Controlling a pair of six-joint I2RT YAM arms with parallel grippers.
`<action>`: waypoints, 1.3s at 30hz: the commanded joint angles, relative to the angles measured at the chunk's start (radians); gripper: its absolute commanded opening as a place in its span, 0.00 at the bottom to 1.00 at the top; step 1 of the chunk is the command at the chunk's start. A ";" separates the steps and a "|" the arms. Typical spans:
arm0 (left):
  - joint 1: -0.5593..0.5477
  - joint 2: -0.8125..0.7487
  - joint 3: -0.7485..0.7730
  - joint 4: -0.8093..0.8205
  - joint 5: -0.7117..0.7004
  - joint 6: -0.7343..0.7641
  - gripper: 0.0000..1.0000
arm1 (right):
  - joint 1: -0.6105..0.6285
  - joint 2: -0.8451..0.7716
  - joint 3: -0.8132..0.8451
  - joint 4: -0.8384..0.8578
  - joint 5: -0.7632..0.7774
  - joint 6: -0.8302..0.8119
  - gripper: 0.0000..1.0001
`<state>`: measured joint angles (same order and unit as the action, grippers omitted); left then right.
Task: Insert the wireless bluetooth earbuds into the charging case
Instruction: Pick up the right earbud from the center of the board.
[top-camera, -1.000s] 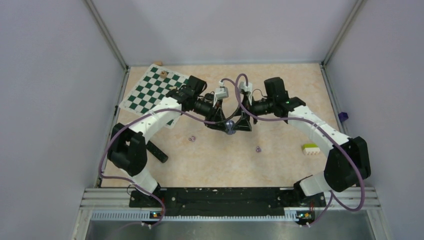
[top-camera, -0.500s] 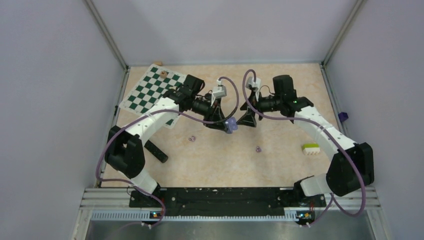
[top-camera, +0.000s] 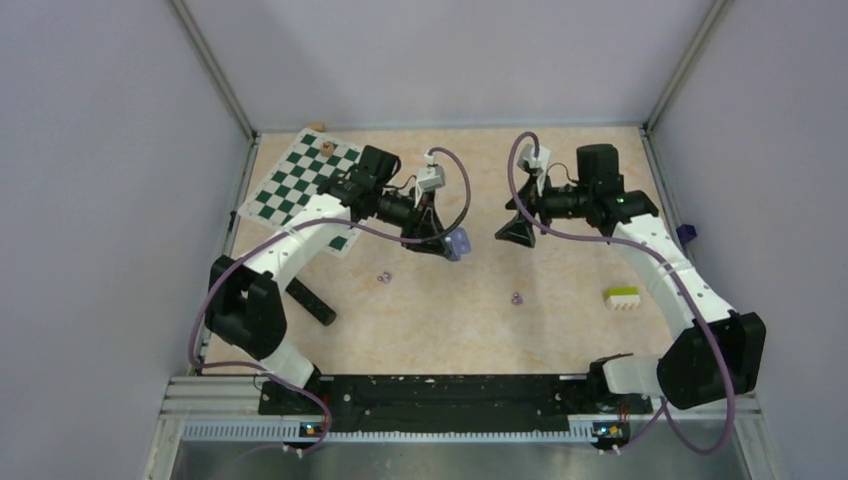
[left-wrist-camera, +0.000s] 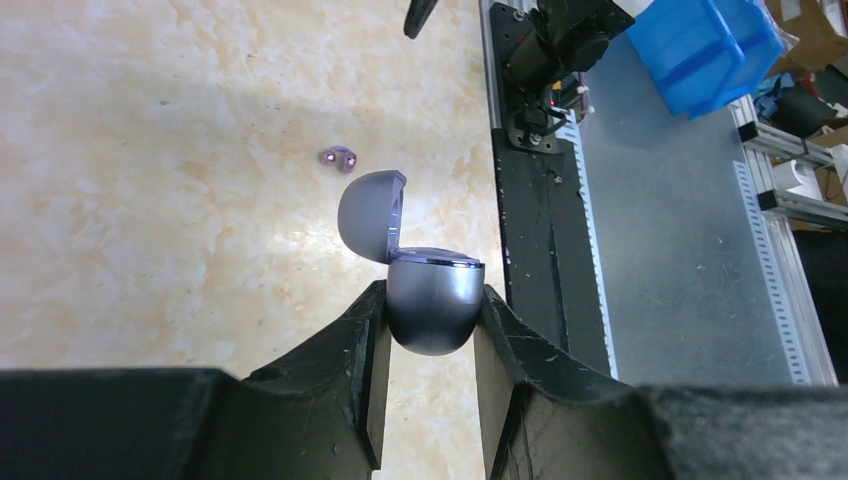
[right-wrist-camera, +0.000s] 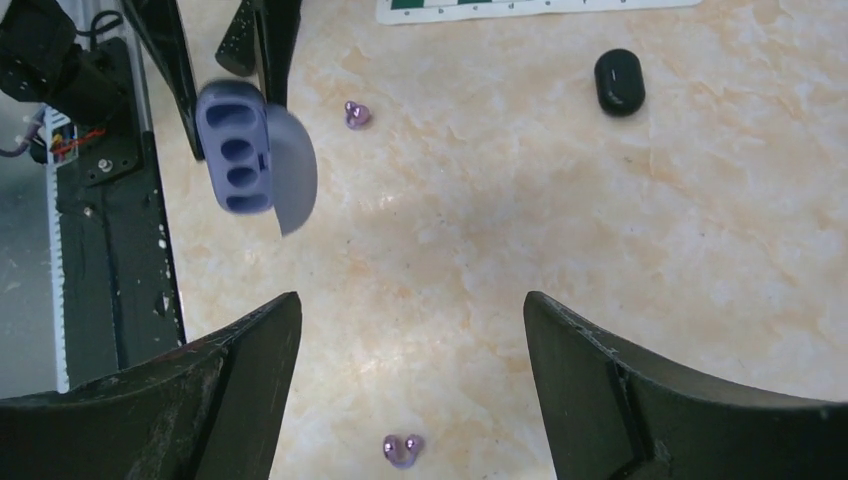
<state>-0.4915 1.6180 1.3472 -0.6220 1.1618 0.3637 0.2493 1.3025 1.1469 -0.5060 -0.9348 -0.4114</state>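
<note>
My left gripper (top-camera: 452, 243) is shut on the pale purple charging case (left-wrist-camera: 432, 310), gripping its lower half between both fingers above the table. The lid (left-wrist-camera: 370, 215) stands open, and the right wrist view shows the case (right-wrist-camera: 238, 160) with its hollow sockets facing that camera. My right gripper (top-camera: 512, 230) hangs open and holds nothing, a short way to the right of the case. One purple earbud (top-camera: 383, 277) lies on the table below the left gripper. Another purple earbud (top-camera: 516, 297) lies below the right gripper, between its fingers in the right wrist view (right-wrist-camera: 402, 450).
A black oval case (top-camera: 312, 303) lies by the left arm. A green-and-white chessboard (top-camera: 310, 185) covers the far left, with a small brown piece (top-camera: 326, 148) on it. A yellow-and-white brick (top-camera: 622, 298) sits at the right. Grey walls enclose the table.
My right gripper has drawn back to the right, away from the case where both grippers met. The left gripper has shifted slightly up and left with the case.
</note>
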 joint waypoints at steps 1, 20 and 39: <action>0.050 -0.082 0.010 0.023 0.012 0.000 0.00 | -0.007 -0.027 0.006 -0.193 0.051 -0.164 0.79; 0.212 -0.247 -0.123 0.082 -0.030 0.020 0.00 | 0.008 -0.132 -0.421 -0.165 0.412 -0.516 0.66; 0.235 -0.300 -0.235 0.239 0.001 -0.087 0.00 | 0.174 -0.067 -0.554 0.171 0.611 -0.385 0.73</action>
<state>-0.2676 1.3537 1.1278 -0.4530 1.1275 0.3050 0.3954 1.2068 0.6018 -0.4118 -0.3611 -0.8101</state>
